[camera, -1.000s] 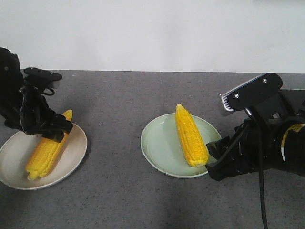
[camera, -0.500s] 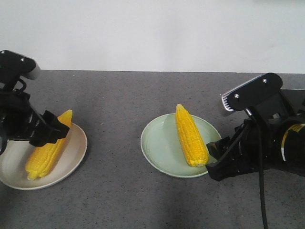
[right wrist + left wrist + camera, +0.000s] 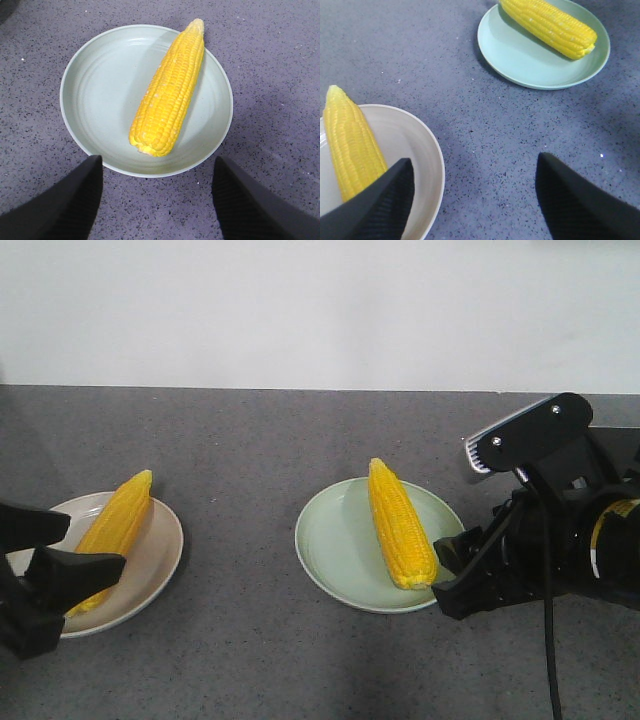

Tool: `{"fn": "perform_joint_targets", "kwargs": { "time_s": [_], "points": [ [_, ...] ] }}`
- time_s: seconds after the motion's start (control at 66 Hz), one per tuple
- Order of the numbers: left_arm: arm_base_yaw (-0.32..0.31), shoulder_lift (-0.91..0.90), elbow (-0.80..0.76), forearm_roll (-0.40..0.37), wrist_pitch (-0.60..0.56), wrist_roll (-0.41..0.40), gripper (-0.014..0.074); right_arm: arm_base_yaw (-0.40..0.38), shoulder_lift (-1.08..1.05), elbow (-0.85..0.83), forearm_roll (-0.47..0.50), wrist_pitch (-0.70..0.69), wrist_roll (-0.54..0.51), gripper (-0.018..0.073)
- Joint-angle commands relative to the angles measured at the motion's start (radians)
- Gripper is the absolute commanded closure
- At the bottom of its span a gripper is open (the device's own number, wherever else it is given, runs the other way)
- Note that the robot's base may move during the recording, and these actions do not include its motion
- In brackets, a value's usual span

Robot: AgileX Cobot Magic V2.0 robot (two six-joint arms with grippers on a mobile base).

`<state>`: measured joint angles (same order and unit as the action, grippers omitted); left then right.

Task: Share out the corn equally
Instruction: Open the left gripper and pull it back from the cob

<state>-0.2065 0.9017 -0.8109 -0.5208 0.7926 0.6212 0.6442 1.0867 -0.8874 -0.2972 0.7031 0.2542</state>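
The dark grey speckled stone-look tabletop [image 3: 250, 440] carries two round plates, well apart. The pale green round plate [image 3: 335, 550] is seen near the centre of the front view, and the cream-white round plate [image 3: 160, 545] lies at the left edge.

One bright-yellow husked corn cob [image 3: 400, 522] lies lengthwise across the green plate, its tapered tip pointing toward the far wall. A second bright-yellow husked corn cob [image 3: 115, 530] lies on the cream plate, its tip reaching the plate's far rim — one cob per plate.

The black right gripper [image 3: 157, 200] is positioned just beside the near rim of the green plate; its jaws are spread wide and nothing is gripped. The black left gripper [image 3: 475, 200] is positioned at the near edge of the cream plate — jaws parted, nothing between them, one finger [image 3: 375, 205] overlapping the cob's blunt end in the wrist view.
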Motion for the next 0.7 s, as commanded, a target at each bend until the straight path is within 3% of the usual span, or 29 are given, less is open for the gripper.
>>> {"fn": "perform_joint_targets", "kwargs": {
  "time_s": [0.0, 0.364, 0.682],
  "points": [
    [0.002, -0.075, 0.019, -0.038, -0.071, 0.005, 0.0097, -0.002, -0.019, -0.025, -0.025, -0.052, -0.001, 0.0097],
    [0.002, -0.233, 0.156, -0.038, -0.148, 0.005, 0.0148, -0.002, -0.019, -0.025, -0.024, -0.046, -0.001, 0.0118],
    [0.002, -0.232, 0.167, -0.038, -0.168, 0.005, 0.0385, -0.002, -0.019, -0.025, -0.022, -0.033, -0.001, 0.0356]
  ]
}}
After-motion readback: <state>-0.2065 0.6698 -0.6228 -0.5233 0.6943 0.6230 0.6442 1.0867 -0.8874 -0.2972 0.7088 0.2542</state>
